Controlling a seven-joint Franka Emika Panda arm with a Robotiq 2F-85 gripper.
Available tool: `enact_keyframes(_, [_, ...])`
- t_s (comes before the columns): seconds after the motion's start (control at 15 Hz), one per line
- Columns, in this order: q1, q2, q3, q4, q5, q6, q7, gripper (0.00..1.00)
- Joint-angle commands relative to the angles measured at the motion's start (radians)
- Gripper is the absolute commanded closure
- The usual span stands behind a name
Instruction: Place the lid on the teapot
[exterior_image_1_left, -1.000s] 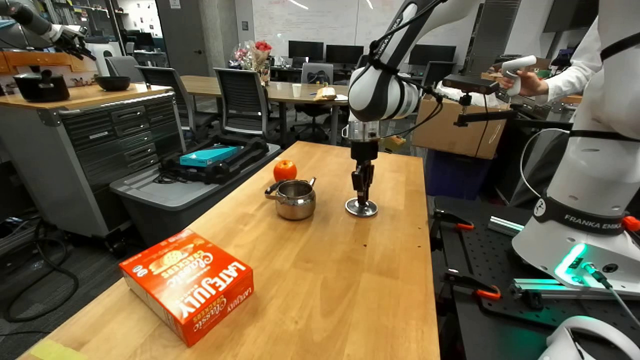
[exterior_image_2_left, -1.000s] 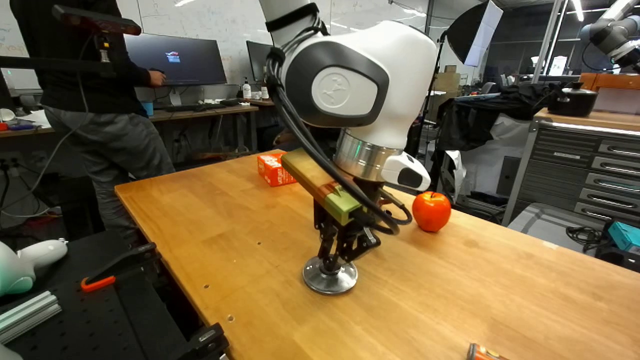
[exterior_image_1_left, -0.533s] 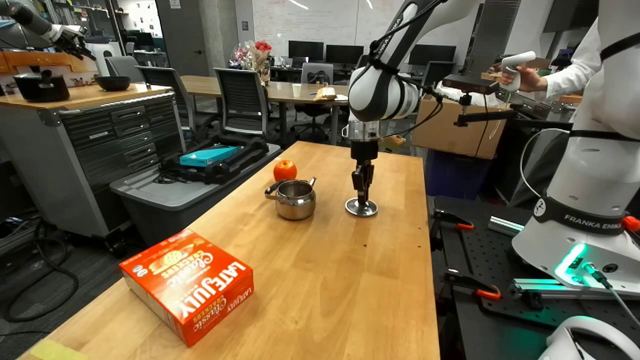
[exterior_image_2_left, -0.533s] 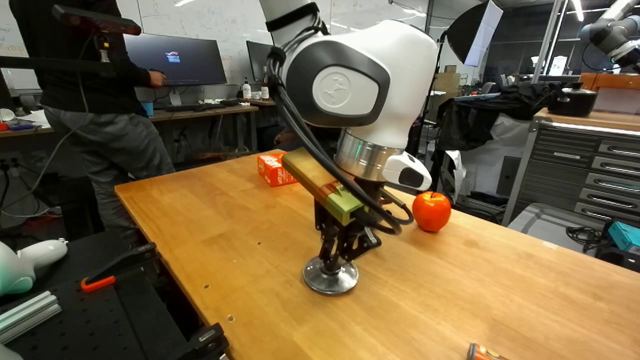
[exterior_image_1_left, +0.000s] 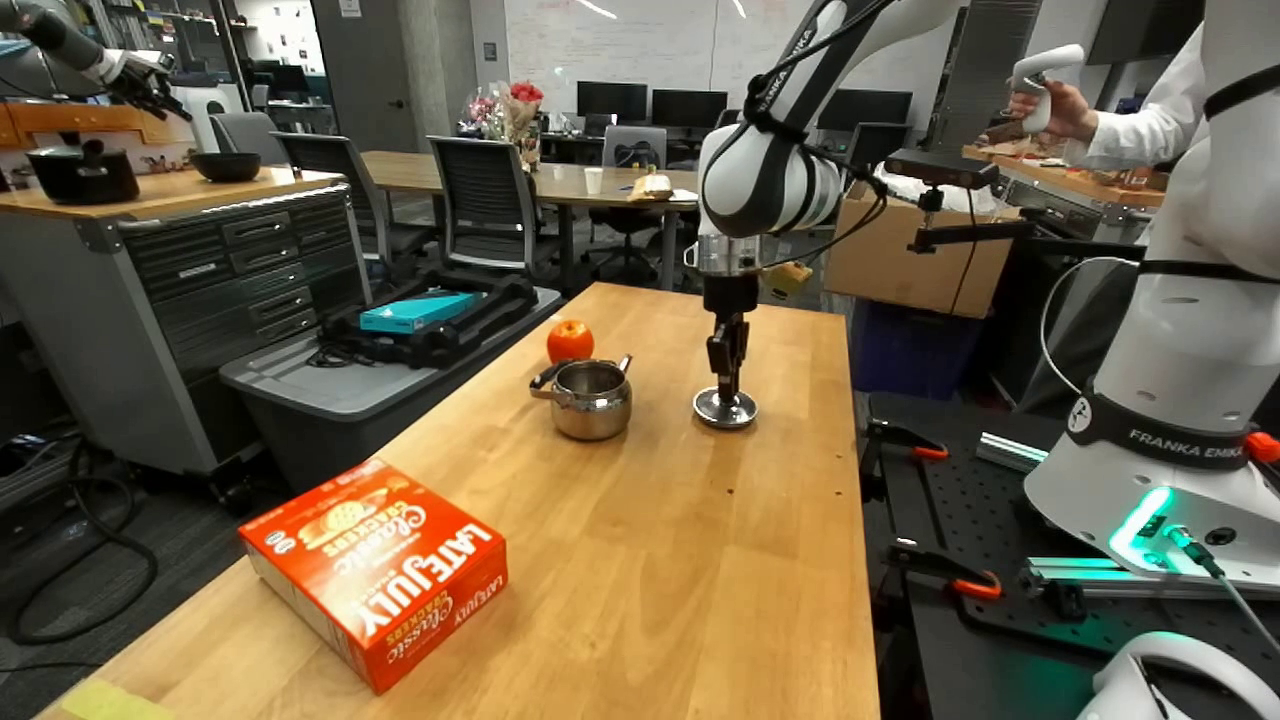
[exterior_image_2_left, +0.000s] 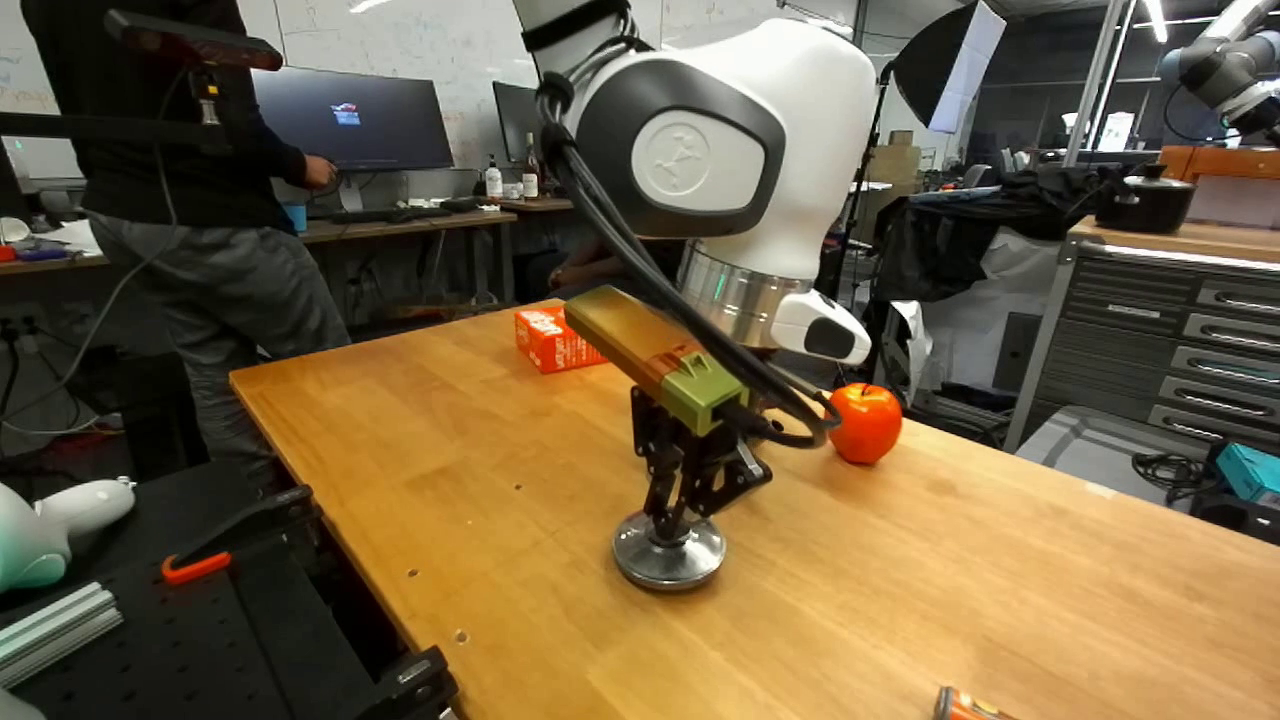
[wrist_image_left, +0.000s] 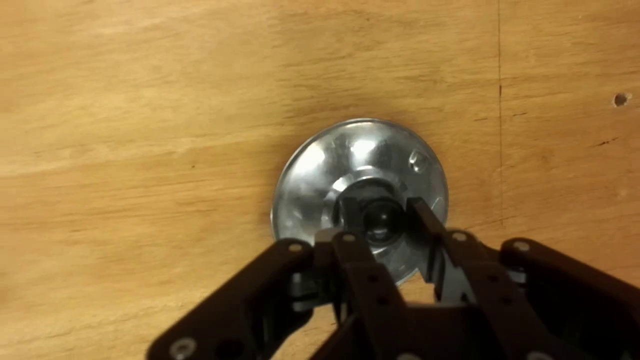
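Presently, drawer cabinet (exterior_image_1_left: 270, 260), then chairs (exterior_image_1_left: 485, 205), beyond the left edge of a wooden tabletop (exterior_image_1_left: 690, 600). In an exterior view: cracker box (exterior_image_1_left: 375, 570) by that edge; teapot (exterior_image_1_left: 592, 412), handle left, spout toward the far right corner; round lid (exterior_image_1_left: 725, 419), knob up, nearer the right edge. Wrist view alone clearly shows the tool (wrist_image_left: 384, 212) narrowed, holding the knob.

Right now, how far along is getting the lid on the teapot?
Done: the end effector looks closed on the knob of the lid in the wrist view.
In hand: the lid, at or just above the table; I can't tell which.
Left: carry it to the teapot, which stands apart with its top open in an exterior view, lower it on and let go.
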Motion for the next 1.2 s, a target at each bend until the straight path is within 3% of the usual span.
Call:
enact_keyframes(0.0, [0.005, -0.11, -0.005, -0.049, -0.049, -0.059, 0.026, 0.93])
enact_keyframes(0.67, [0.032, -0.39, -0.031, -0.113, -0.116, -0.282, 0.04, 0.93])
enact_keyframes(1.13, [0.065, -0.503, -0.051, -0.007, -0.087, -0.459, 0.027, 0.93])
